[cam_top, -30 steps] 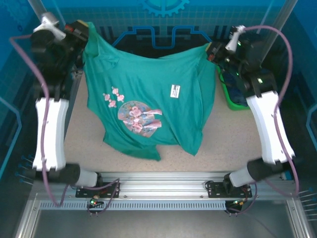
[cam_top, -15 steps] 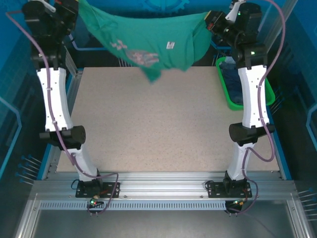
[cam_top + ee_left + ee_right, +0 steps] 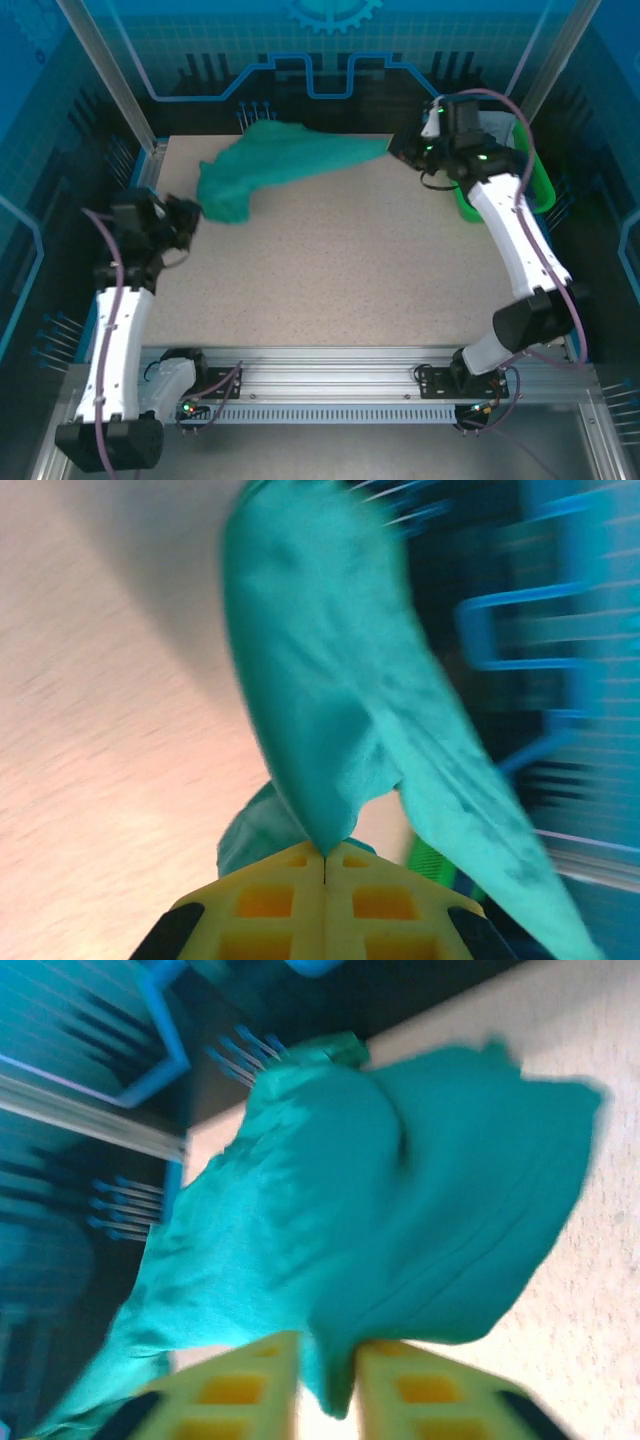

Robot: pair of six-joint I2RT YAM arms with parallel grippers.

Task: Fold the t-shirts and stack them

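Shirt: one teal t-shirt strung in a loose band across the far left of the table, between my two grippers, bunched thickest at its left end
Left gripper: well above the table near its left edge; on my left wrist view the yellow fingers are pressed together on a pinch of the shirt's edge
Right gripper: far side, right of centre; fingers sit a little apart with a fold of shirt in the gap; the view is blurred, so I cannot tell whether they grip it or have let go
Edges: the shirt's far side runs close to the table's far edge; its left end is just beside the left edge
Open room: I see bare speckled tabletop across the middle, the near half and the right side
Basket: bright green, on the table's far right corner, behind my right arm
Markings: the shirt shows plain teal cloth; the back wall carries light-blue line art and a gear shape
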